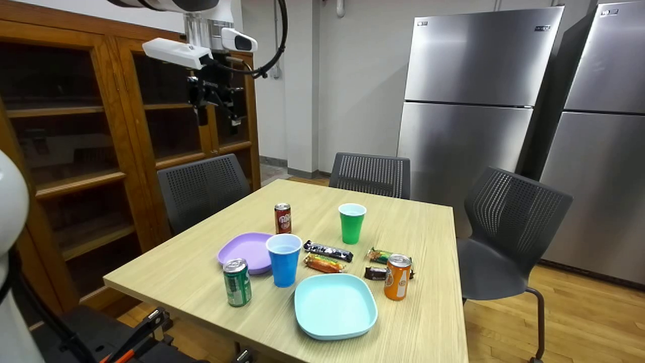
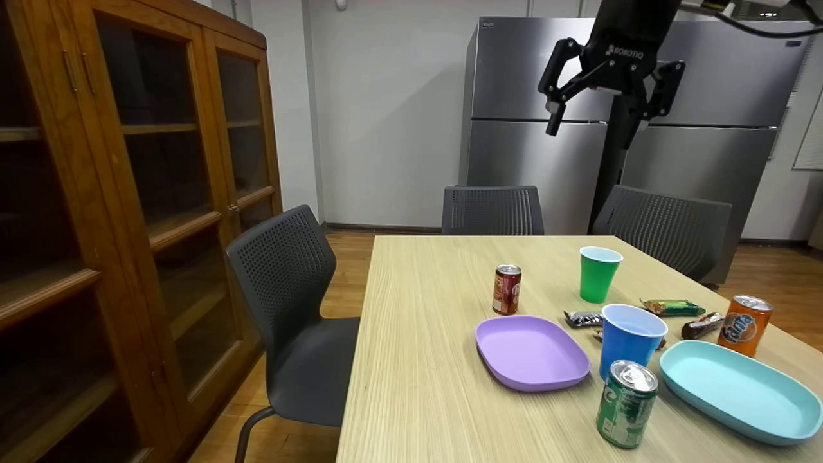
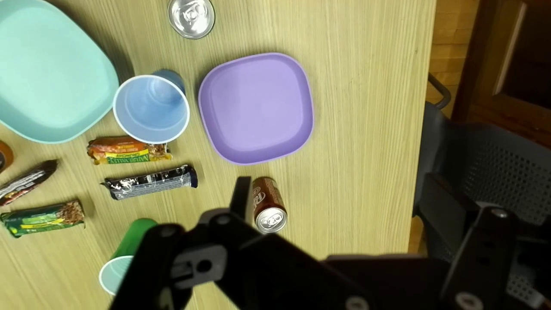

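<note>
My gripper [image 1: 218, 120] is open with nothing between its fingers, high above the table in both exterior views; it also shows in the wrist view [image 3: 344, 198]. Near its left finger in the wrist view is a dark red soda can [image 3: 267, 198], upright on the table well below. A purple plate [image 3: 258, 107] lies beside that can. A blue cup [image 3: 150, 107] stands between the purple plate and a turquoise plate [image 3: 47, 73]. A green cup [image 1: 351, 227], a green can [image 1: 237, 283] and an orange can [image 1: 398, 277] stand upright. A black-wrapped bar [image 3: 150, 181] and an orange-wrapped bar [image 3: 129, 150] lie near the blue cup.
A green-wrapped bar [image 3: 45, 218] and a brown-wrapped bar [image 3: 28, 181] lie near the orange can. Grey chairs [image 1: 370, 174] surround the wooden table [image 2: 418, 360]. A wooden glass-door cabinet [image 2: 144, 193] and steel refrigerators [image 1: 468, 121] stand beyond the table.
</note>
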Controlling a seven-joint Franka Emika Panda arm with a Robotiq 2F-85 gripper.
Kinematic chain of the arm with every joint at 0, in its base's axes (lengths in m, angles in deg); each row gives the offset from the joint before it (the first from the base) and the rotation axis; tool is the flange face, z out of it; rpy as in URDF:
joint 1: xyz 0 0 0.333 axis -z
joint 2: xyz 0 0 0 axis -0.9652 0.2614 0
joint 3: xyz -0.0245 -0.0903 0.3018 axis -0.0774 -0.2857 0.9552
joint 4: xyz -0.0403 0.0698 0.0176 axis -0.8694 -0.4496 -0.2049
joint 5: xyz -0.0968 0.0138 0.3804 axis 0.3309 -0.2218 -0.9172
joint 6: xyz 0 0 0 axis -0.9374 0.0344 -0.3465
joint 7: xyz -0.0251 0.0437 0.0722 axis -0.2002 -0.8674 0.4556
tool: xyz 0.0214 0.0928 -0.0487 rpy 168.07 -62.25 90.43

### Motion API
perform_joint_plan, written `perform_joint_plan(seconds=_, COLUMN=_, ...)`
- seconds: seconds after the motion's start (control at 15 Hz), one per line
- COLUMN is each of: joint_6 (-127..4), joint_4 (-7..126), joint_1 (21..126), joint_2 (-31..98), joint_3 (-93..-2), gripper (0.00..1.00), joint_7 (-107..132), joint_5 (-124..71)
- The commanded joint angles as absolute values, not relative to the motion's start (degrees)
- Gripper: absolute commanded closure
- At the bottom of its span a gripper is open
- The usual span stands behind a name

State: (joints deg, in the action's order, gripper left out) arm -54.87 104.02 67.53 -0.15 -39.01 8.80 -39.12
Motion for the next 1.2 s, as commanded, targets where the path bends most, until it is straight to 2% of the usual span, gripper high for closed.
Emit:
perform_joint_plan(seconds=0.0, joint_6=-57.7, joint_4=102.5, joint_1=68.6, joint_2=3.6, joint_3=-38.1, gripper=0.00, joint_7=9.3, joint_5=-36.3)
perform_joint_plan(seconds=0.4, joint_6=-61.5, joint_4=101.2, joint_1=69.2, joint_2=9.1, joint_3=-38.3, gripper=0.00, joint_7=7.5, joint_5=-32.2)
perform_joint_plan(seconds=1.13, joint_6=-62.9, joint_4=102.0, joint_1=69.1, joint_2=9.8, joint_3=-38.3, gripper=0.00, joint_7=6.9, joint_5=-32.2)
